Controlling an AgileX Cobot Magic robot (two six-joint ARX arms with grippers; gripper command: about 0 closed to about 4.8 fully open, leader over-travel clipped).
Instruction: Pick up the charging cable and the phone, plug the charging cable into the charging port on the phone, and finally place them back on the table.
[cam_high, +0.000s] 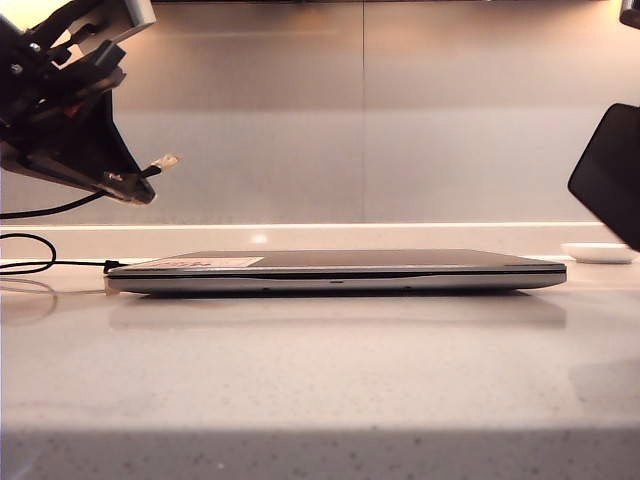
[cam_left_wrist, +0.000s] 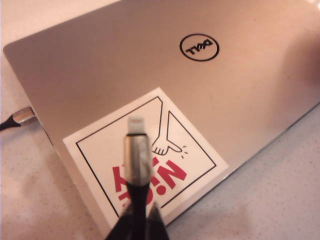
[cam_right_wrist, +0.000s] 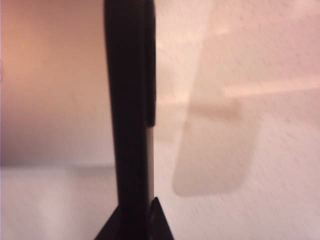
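My left gripper (cam_high: 128, 185) hangs high at the left of the exterior view, shut on the charging cable (cam_high: 150, 170); its silver-white connector tip (cam_high: 166, 160) points toward the right. In the left wrist view the cable (cam_left_wrist: 137, 165) sticks out from between the shut jaws (cam_left_wrist: 141, 220), above the laptop lid. The phone (cam_high: 612, 185), a black slab, is held in the air at the far right edge. In the right wrist view I see the phone (cam_right_wrist: 129, 110) edge-on, with my right gripper (cam_right_wrist: 134, 220) shut on it above the table (cam_right_wrist: 250, 75). The two are far apart.
A closed silver-grey laptop (cam_high: 335, 270) with a sticker (cam_left_wrist: 145, 160) lies across the middle of the table (cam_high: 320, 370). Another black cable (cam_high: 40, 262) is plugged into its left side. A small white dish (cam_high: 598, 252) sits at the back right. A wall stands behind.
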